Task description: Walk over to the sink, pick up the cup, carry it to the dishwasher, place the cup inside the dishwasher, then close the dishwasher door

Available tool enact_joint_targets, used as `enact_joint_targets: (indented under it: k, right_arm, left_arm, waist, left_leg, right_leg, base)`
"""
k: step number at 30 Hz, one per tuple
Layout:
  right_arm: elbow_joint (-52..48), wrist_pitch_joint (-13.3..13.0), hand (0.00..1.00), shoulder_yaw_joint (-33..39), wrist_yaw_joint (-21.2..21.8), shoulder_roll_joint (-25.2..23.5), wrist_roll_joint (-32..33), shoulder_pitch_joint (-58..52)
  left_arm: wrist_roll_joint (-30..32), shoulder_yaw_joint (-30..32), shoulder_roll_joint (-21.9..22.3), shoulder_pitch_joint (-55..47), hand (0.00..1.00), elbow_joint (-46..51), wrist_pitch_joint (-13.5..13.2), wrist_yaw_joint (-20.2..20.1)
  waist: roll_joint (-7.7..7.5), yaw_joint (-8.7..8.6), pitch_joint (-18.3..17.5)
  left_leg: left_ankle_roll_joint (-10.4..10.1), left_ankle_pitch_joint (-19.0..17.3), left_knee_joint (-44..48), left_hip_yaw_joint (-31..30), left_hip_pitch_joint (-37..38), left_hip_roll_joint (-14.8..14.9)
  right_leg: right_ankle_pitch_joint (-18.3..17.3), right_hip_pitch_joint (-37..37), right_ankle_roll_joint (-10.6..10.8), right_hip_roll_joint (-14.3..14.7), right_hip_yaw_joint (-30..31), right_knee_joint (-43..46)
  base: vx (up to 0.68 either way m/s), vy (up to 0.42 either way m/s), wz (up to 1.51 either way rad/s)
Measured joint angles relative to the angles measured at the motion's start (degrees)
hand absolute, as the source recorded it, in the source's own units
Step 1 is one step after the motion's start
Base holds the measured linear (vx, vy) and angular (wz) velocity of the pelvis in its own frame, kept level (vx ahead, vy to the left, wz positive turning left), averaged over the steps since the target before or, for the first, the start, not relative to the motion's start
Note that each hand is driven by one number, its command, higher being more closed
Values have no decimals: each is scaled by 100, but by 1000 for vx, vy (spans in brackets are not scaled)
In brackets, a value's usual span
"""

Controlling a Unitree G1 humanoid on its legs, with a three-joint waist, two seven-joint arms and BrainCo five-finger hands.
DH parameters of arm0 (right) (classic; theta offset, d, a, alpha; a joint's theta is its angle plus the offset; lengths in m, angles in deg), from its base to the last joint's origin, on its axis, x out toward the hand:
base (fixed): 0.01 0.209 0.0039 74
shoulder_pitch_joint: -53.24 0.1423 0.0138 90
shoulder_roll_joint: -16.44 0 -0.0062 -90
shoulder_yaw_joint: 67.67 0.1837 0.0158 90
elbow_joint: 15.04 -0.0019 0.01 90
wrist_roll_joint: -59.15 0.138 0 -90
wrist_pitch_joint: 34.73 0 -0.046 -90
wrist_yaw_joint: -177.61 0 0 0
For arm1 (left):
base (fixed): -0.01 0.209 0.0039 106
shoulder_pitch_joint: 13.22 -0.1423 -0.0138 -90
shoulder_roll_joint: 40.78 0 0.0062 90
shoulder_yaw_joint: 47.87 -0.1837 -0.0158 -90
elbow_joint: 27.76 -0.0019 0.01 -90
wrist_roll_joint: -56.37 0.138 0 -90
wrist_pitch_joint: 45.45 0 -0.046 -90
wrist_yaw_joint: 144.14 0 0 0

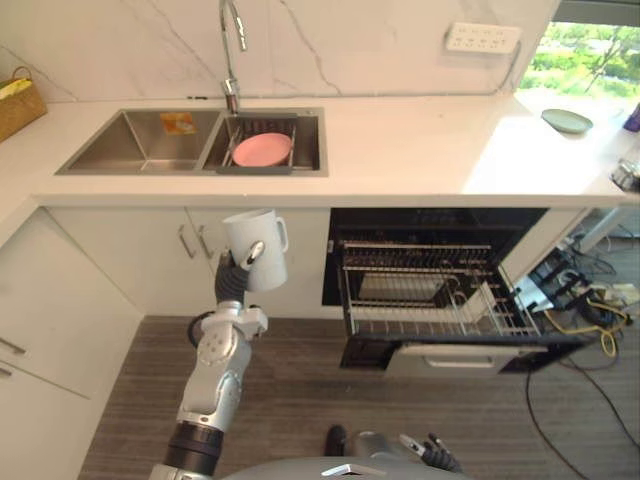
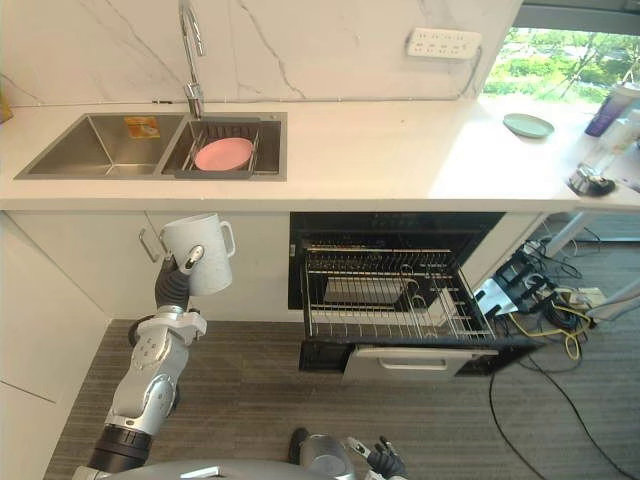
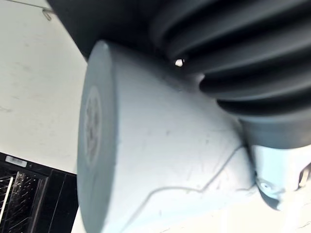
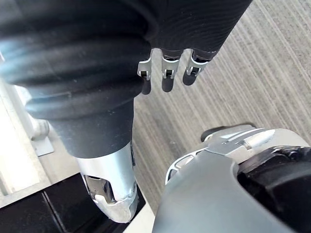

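1. Left eye view, nearest you: the robot's right hand [image 1: 432,456] hangs low over the wood-look floor [image 1: 300,390] in front of the dishwasher [image 1: 430,228]. Your right wrist view shows its fingers [image 4: 166,73] loose and apart, holding nothing.
2. Left of the dishwasher, the left hand [image 1: 254,251] is raised before the white cabinet doors [image 1: 160,250]. Its fingers are clamped round the pale cup [image 1: 262,228], which is roughly upright, mouth up, with its handle turned toward the dishwasher. The cup is outside the machine and below the counter edge.
3. You see the dishwasher standing open: its door [image 1: 450,358] is dropped flat and the wire rack [image 1: 430,295] is drawn out above it.
4. Right of the dishwasher, a tangle of cables [image 1: 585,300] lies on the floor.
5. Above the dishwasher runs the white counter [image 1: 400,150]. Up and to the left sits the steel sink [image 1: 140,140], with a pink plate [image 1: 262,149] in the drainer of the basin nearer the dishwasher and the tap [image 1: 232,50] behind it.
6. Farthest from you, a green plate [image 1: 567,121] rests on the counter beyond the dishwasher's right side. A white socket strip [image 1: 483,37] is on the marble wall above, and a wicker basket [image 1: 18,105] stands far to the left.
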Motion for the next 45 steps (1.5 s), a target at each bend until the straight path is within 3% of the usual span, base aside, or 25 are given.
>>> enact_joint_targets:
  k: [1,2,3,4,5,8,9,11,12,14,15,16,18,21,26,27,30,32,34,35,36,38,39,45]
  right_arm:
    - [-21,-12,0,4,-2,-7,-3,-20]
    - [-42,-33,0,17,1,47,-16,-67]
    - [-11,-62,0,92,-3,64,-23,-102]
    - [39,-74,0,151,-4,47,-21,-92]
    - [175,-130,0,196,4,42,-10,-53]
    - [327,-261,0,357,1,12,44,70]
    - [420,-292,0,402,-19,4,66,150]
    - [417,-303,0,435,-35,9,104,186]
    - [410,-364,0,514,-97,9,166,247]
    - [397,-498,0,696,-129,53,270,272]
    - [398,-582,0,813,-134,30,291,265]
    - [367,-667,0,820,-128,-47,312,288]
    - [153,-796,0,835,-132,-191,313,319]
    - [-305,-920,0,774,-208,-251,331,271]
    - [-1426,-1033,0,783,-524,-413,368,54]
    - [-1854,-1052,0,774,-608,-475,268,-86]
    - [-2821,-1056,0,777,-634,-596,209,-276]
    - [-3520,-1056,0,778,-619,-679,71,-300]
    - [-4587,-1053,0,729,-425,-698,24,-228]
    - [-4817,-1054,0,711,-352,-698,21,-181]
    - [-5159,-1024,0,620,-180,-693,-26,-33]
    - [-5471,-986,0,548,102,-666,-43,225]
    - [-5585,-951,0,454,244,-630,-57,395]
    - [-5905,-525,0,80,830,-150,184,549]
  left_arm:
    - [1,-3,23,-14,100,95,1,45]
    - [0,11,75,-34,100,295,-2,76]
    - [-2,9,66,-72,100,423,-14,73]
    - [-3,21,28,-69,100,428,-25,69]
    - [-5,40,-40,-72,100,420,-34,58]
    - [-4,54,-153,-63,100,387,-95,-11]
    - [-5,134,-150,-62,100,277,-95,19]
    - [-10,278,-161,-57,100,258,-95,104]
    - [-11,358,-188,-45,100,257,-96,174]
    - [-14,454,-205,-44,100,258,-107,187]
    - [-18,469,-287,-48,100,254,-132,186]
    - [-66,463,-391,-40,100,262,-204,182]
    - [-196,452,-512,-40,100,271,-323,160]
    - [-233,408,-509,-41,100,309,-413,31]
    - [-212,-165,-477,-24,100,391,-481,-407]
    - [-200,-395,-472,-24,100,534,-480,-497]
    - [-108,-513,-335,68,100,663,-479,-563]
    - [-21,-507,-289,87,100,738,-476,-556]
    - [49,-452,-255,154,100,776,-441,-455]
    - [67,-419,-266,177,100,776,-430,-418]
    - [145,-262,-264,196,100,790,-406,-297]
    - [250,-50,-266,241,100,789,-351,-46]
    - [351,53,-260,291,100,754,-334,124]
    - [946,128,-10,640,100,333,-456,810]
  waist:
    - [10,30,22]
    - [85,88,60]
    - [149,128,41]
    - [159,140,40]
    - [157,151,23]
    - [143,174,1]
    - [54,163,-37]
    - [-7,155,-19]
    - [-15,154,-14]
    - [116,162,-78]
    - [108,140,-128]
    - [-60,74,-147]
    - [-227,34,-143]
    - [-209,-4,-147]
    - [-248,-200,-191]
    - [-196,-293,-239]
    - [-171,-318,-290]
    - [-191,-323,-321]
    - [-177,-275,-434]
    - [-157,-268,-470]
    - [-230,-266,-508]
    - [-280,-261,-508]
    - [-317,-258,-530]
    - [30,-271,-446]
  left_leg:
    - [22,118,855,-76,-317,171]
    - [19,377,2318,-285,-926,511]
    - [53,365,3127,-432,-1305,694]
    - [97,332,3219,-434,-1381,701]
    - [122,277,3074,-382,-1418,682]
    - [219,172,1295,-124,-1493,465]
    - [186,228,81,-326,-1470,168]
    - [96,518,-970,-804,-1355,-55]
    - [114,839,-1394,-1137,-1295,-94]
    - [182,1908,-1718,-1474,-1127,-40]
    - [-21,1649,-1719,-1572,-947,-102]
    - [30,1567,-1726,-1510,-879,-280]
    - [4,1506,-1867,-1389,-697,-436]
    - [80,1175,-2174,-1141,-341,-507]
    - [145,1267,-2553,-724,-107,-727]
    - [152,1319,-2659,-575,-96,-722]
    - [163,1293,-2685,-119,-11,-655]
    - [130,1199,-2640,237,99,-551]
    - [37,1056,-2490,761,105,-348]
    - [12,1029,-2444,870,101,-297]
    - [-41,965,-2367,1046,80,-197]
    - [-158,803,-2182,1008,44,-40]
    - [-231,693,-2081,988,36,64]
    - [-312,603,-2126,940,112,216]
  right_leg:
    - [-72,124,-8,43,8,-9]
    - [-218,374,-57,179,61,-18]
    - [-352,609,-85,274,138,-44]
    - [-403,752,-74,281,183,-78]
    - [-428,921,-53,275,261,-190]
    - [-301,1160,48,212,647,-570]
    - [-250,1151,134,79,886,-646]
    - [-207,1136,237,-39,1176,-730]
    - [-237,1140,341,-99,1384,-733]
    - [-382,1163,586,-103,1688,-665]
    - [-466,1218,714,-186,1869,-624]
    - [-486,1214,753,-358,1982,-608]
    - [-444,1213,815,-549,2127,-607]
    - [-494,1239,945,-648,2197,-605]
    - [-405,1111,1175,-880,2450,-771]
    - [-320,1015,1152,-893,2501,-869]
    - [-50,882,1161,-894,2597,-1097]
    - [109,843,1049,-892,2514,-1277]
    - [371,679,675,-949,1892,-1514]
    - [454,651,610,-957,1730,-1583]
    - [692,581,571,-961,1457,-1714]
    - [1095,533,874,-871,1352,-1940]
    - [1273,539,1131,-779,1332,-2039]
    - [1338,595,1207,-617,1080,-2079]
  base:
    - [275,-201,-11]
    - [310,-136,-30]
    - [412,-112,-39]
    - [361,-65,-45]
    - [407,-62,-61]
    - [322,12,-66]
    - [392,114,-76]
    - [323,133,-86]
    - [309,213,-92]
    - [339,280,-84]
    - [243,290,-56]
    - [207,284,-43]
    - [107,225,-34]
    - [43,182,-46]
    - [-76,119,-41]
    - [-56,73,-63]
    - [-19,46,-89]
    - [-7,19,-109]
    - [24,-2,-111]
    - [45,-27,-111]
    - [53,-63,-103]
    - [66,-112,-96]
    - [71,-128,-61]
    - [36,-70,-13]
